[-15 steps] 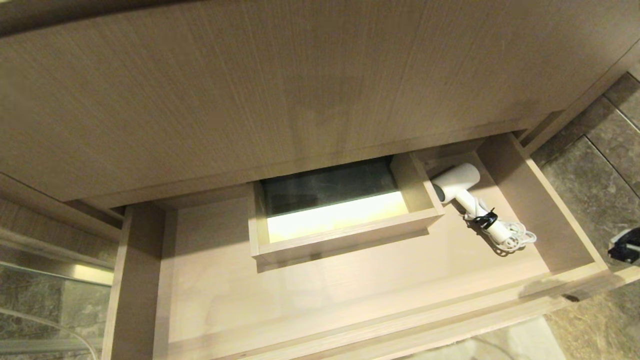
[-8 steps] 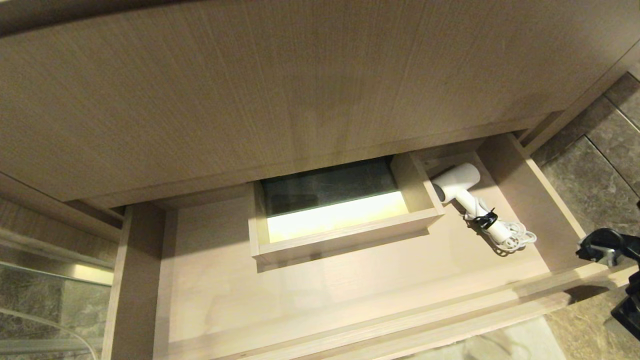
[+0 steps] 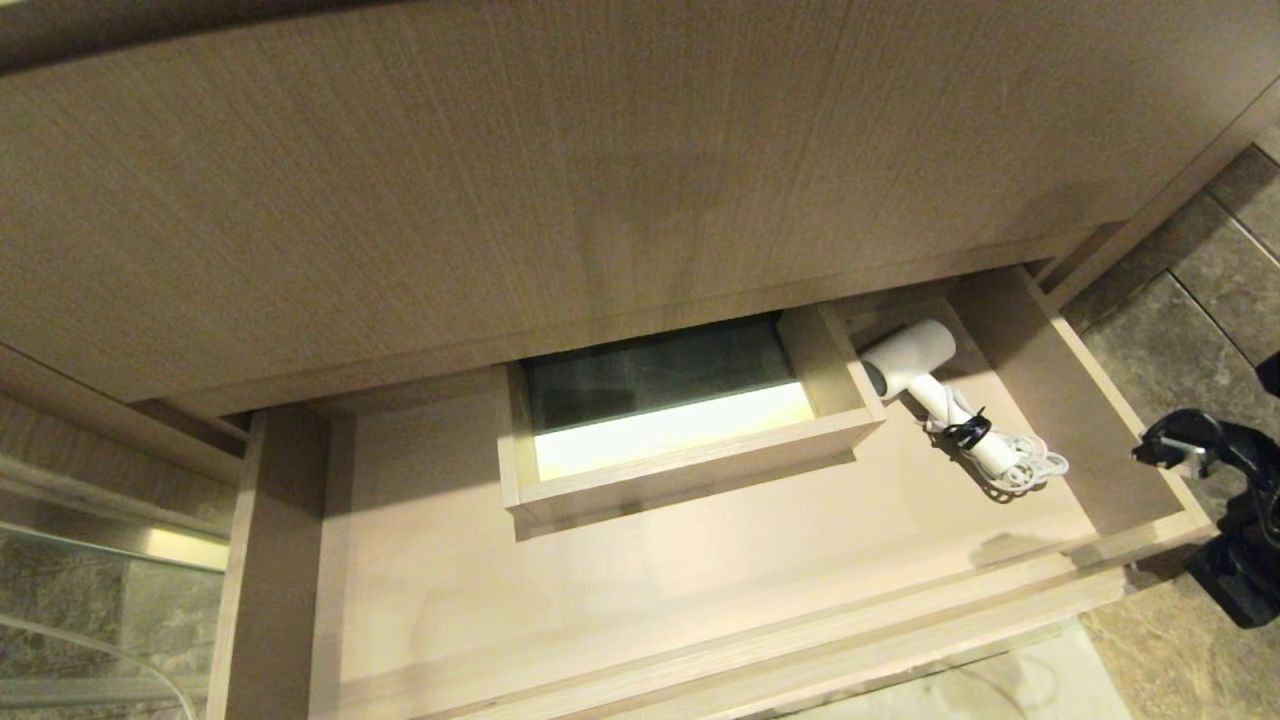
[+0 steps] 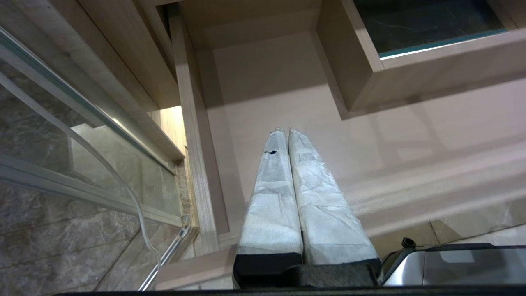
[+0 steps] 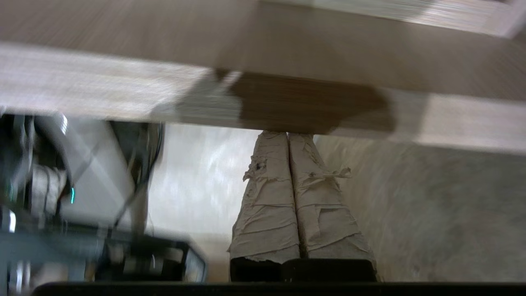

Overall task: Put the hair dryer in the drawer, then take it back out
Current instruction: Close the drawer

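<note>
Hair dryer (image 3: 935, 395) is lying inside the open drawer (image 3: 1075, 400), in its far right corner, barrel tucked against the inner box (image 3: 830, 375) and handle pointing toward the drawer front with the bundled cord (image 3: 1025, 470) at its end. So I am judging the first half done and pushing the drawer shut as the step in hand.

I am holding the right end effector (image 5: 287, 133) outside the drawer, beyond its right wall; the dryer sits to the left of it and farther in. Its padded fingers (image 5: 267, 197) are pressed together with nothing between them. The left end effector (image 4: 285, 131) is parked over the left part of the drawer, fingers also together and empty.

To do this well, I am planning to keep the right end effector outside the drawer, leave the fingers shut, and push the drawer front in with them. The cord loops could snag, so I am favouring a straight inward push, keeping clear of the cabinet front (image 3: 560, 160) overhanging the barrel.
</note>
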